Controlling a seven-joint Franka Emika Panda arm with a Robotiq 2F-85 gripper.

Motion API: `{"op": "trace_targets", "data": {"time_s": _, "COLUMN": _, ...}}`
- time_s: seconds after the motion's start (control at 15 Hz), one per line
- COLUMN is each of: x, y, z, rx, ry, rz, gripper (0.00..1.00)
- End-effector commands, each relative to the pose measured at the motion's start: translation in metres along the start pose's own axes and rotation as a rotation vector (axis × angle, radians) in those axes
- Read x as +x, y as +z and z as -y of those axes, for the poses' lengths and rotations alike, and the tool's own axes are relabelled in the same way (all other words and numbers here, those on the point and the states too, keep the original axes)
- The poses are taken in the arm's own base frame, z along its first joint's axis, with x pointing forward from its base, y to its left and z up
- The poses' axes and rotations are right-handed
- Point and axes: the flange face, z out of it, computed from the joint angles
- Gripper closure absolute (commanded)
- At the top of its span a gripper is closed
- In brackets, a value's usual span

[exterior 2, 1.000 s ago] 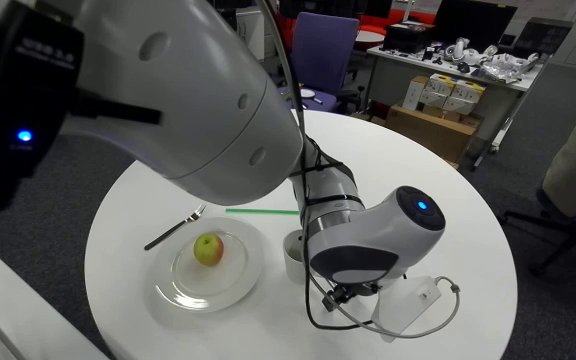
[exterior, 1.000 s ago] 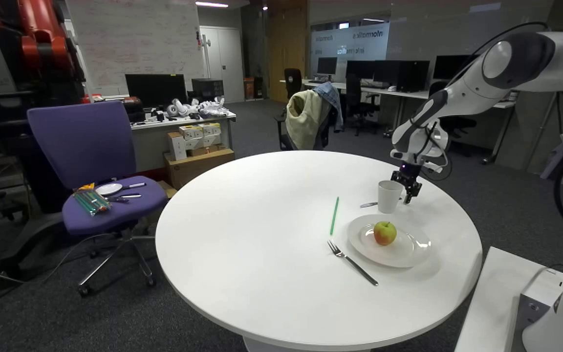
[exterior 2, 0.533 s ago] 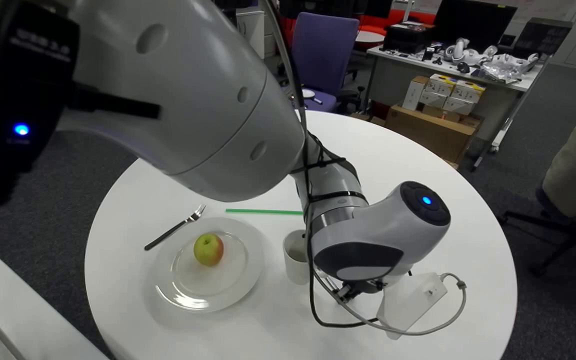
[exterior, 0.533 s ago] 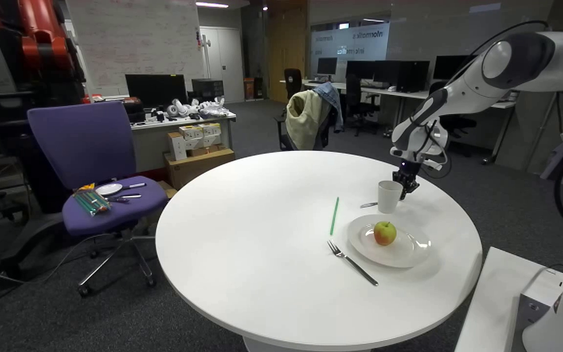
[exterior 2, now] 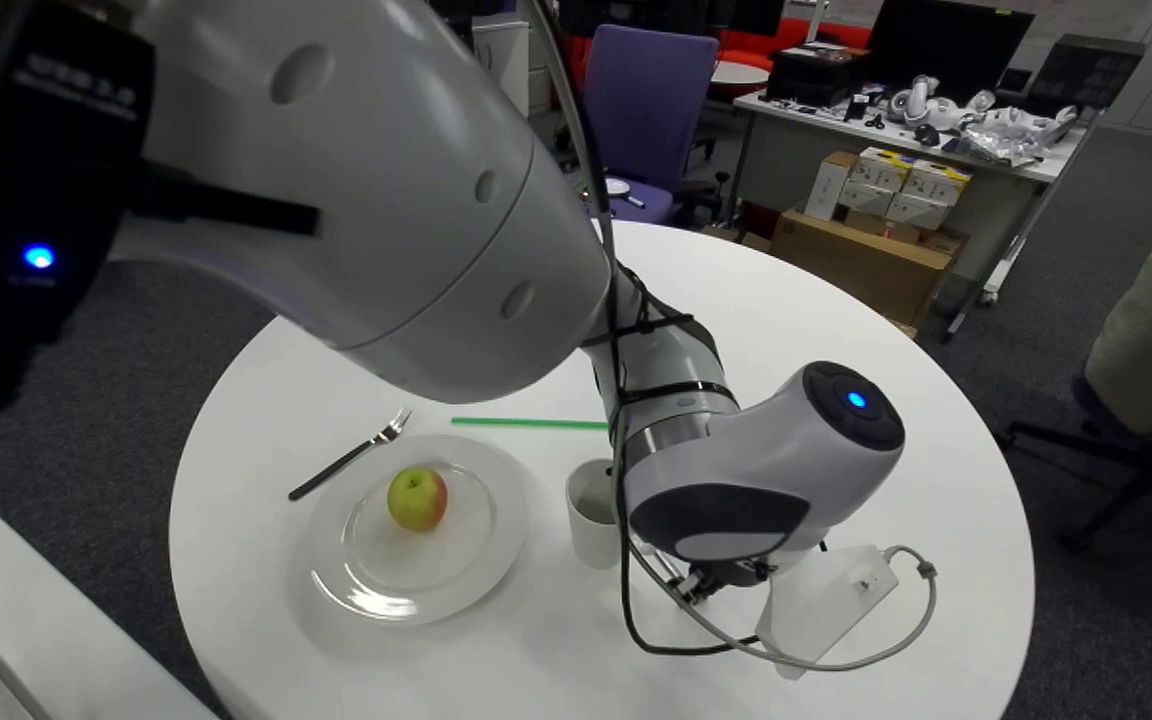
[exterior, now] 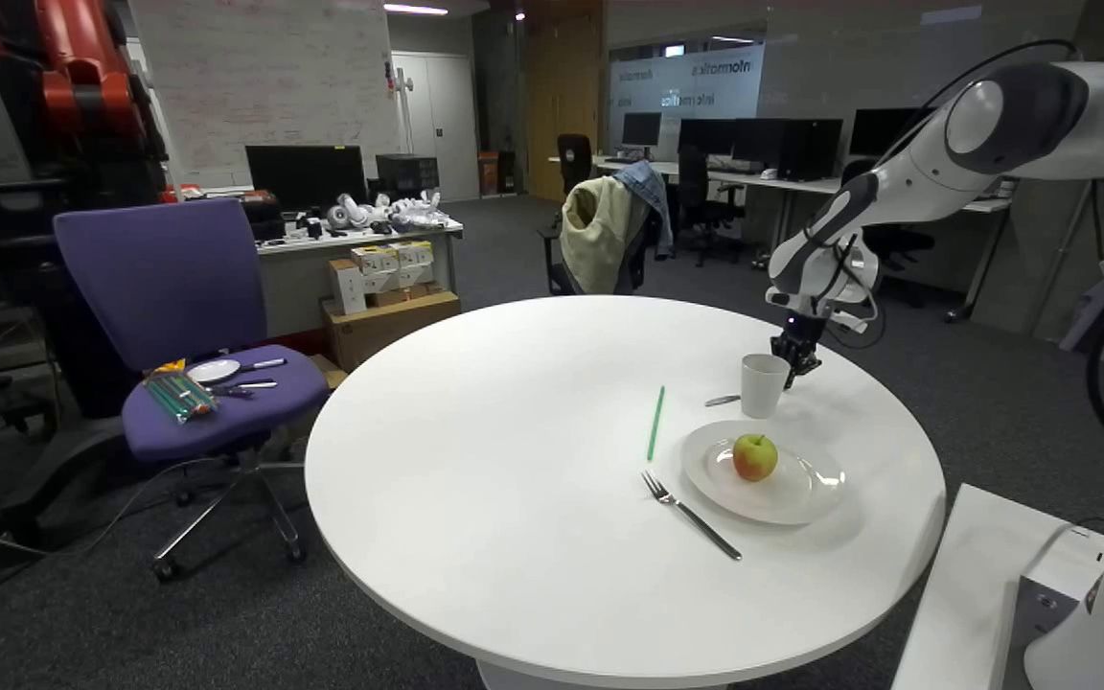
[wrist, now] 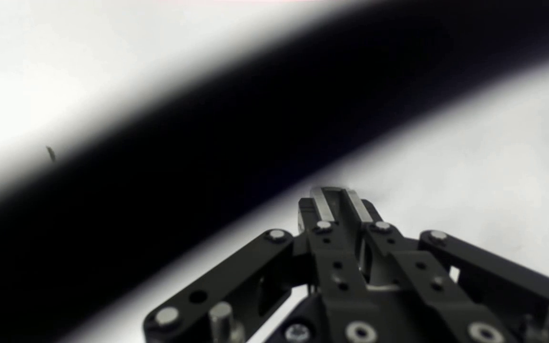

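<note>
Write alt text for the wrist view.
A black gripper occupies the lower centre and right, its jaws close together; too dark to tell what, if anything, lies between. A thick, blurred black band runs from lower left to upper right, hiding much of the white tabletop.

White table [exterior: 514, 460] | plate [exterior: 787, 496] | fork [exterior: 692, 516] | green stick [exterior: 655, 424] | cup [exterior: 763, 387] | metal utensil [exterior: 723, 401]
</note>
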Motion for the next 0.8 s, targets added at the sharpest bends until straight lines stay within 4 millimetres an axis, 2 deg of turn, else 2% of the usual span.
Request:
{"op": "trace_targets", "data": {"time_s": 0.0, "x": -0.008, "y": -0.006, "z": -0.004, "rx": -0.005, "ry": 0.023, "rz": 0.007, "gripper": 0.97}}
{"op": "trace_targets", "data": {"time_s": 0.73, "x": -0.082, "y": -0.006, "z": -0.013, "rx": -0.033, "ry": 0.271, "rz": 0.063, "gripper": 0.97}}
